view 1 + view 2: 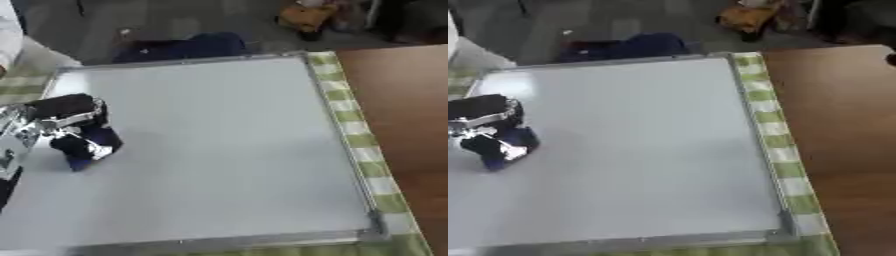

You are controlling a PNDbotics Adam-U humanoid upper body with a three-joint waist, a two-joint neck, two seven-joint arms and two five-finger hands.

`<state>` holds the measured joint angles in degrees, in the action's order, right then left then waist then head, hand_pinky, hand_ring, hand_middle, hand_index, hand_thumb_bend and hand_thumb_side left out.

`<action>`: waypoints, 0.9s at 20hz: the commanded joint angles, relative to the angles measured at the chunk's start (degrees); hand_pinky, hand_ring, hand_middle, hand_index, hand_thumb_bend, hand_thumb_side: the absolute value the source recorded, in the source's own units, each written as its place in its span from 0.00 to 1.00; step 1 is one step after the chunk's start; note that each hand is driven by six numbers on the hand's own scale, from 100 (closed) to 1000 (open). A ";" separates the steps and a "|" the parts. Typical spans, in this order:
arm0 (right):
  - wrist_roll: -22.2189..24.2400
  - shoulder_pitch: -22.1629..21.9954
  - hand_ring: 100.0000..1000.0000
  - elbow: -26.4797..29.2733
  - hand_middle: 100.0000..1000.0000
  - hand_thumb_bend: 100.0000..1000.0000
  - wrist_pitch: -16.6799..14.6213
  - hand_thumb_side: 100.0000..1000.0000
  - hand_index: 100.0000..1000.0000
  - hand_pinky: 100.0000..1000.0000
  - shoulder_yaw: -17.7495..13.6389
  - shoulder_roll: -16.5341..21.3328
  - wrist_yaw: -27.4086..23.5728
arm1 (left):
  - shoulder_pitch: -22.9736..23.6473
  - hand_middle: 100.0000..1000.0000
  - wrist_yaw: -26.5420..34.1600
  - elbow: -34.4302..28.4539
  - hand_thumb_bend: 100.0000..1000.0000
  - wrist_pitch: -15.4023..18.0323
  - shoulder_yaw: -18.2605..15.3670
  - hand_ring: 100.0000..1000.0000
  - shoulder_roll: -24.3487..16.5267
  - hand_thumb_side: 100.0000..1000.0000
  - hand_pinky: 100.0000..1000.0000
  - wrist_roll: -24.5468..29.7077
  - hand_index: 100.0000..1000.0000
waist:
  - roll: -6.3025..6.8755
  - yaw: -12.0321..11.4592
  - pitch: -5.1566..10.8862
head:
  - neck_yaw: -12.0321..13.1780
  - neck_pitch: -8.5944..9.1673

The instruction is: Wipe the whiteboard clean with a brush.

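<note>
The whiteboard [219, 150] lies flat in a grey frame and fills most of both views; its surface looks blank white. My left hand [61, 117], black and silver, comes in from the left edge and rests on the board's left side. Its fingers are curled round a dark blue brush [92, 147], whose lower end touches the board. In the right eye view the same hand [483, 117] and brush [505, 147] sit near the left edge. My right hand shows in neither view.
A green-checked cloth [350, 110] lies under the board and shows along its right and near edges. Bare brown table [407, 115] runs down the right. A dark blue bundle [188, 47] lies beyond the board's far edge, with something orange [306, 17] behind it.
</note>
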<state>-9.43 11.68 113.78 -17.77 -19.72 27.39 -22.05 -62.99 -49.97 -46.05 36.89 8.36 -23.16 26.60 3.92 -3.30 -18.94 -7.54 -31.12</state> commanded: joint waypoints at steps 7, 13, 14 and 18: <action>-0.15 0.73 0.54 0.81 0.42 0.00 0.16 0.98 0.49 0.66 -0.52 0.76 -0.62 | -0.50 0.00 9.29 -0.67 0.12 11.78 -1.48 0.12 -2.06 0.30 0.46 23.12 0.00 | -0.11 0.32 1.51 | -0.66 -0.47; -0.05 0.75 0.54 0.81 0.42 0.00 0.23 0.98 0.49 0.66 -0.50 0.81 -0.66 | -0.47 0.07 13.68 -6.25 0.22 12.27 -2.51 0.28 -3.31 0.44 0.52 24.53 0.06 | -0.12 -0.01 1.55 | -0.99 -0.20; -0.08 0.74 0.54 0.81 0.42 0.00 0.22 0.98 0.49 0.66 -0.51 0.85 -0.68 | -0.34 0.13 13.99 -7.49 0.24 12.35 -2.76 0.32 -3.72 0.47 0.53 23.99 0.06 | -0.11 -0.07 1.58 | -1.08 -0.12; -0.15 0.59 0.54 0.81 0.42 0.00 0.23 0.98 0.49 0.66 -0.56 0.93 -0.68 | 0.32 0.36 12.89 -12.10 0.31 11.57 -3.85 0.47 -5.70 0.55 0.58 19.94 0.07 | -0.08 -0.37 1.69 | -1.50 0.21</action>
<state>-9.57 11.92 113.78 -17.58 -19.73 27.38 -22.29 -61.81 -36.86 -55.86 32.16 5.46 -26.34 31.32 3.97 -3.58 -18.69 -8.78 -31.38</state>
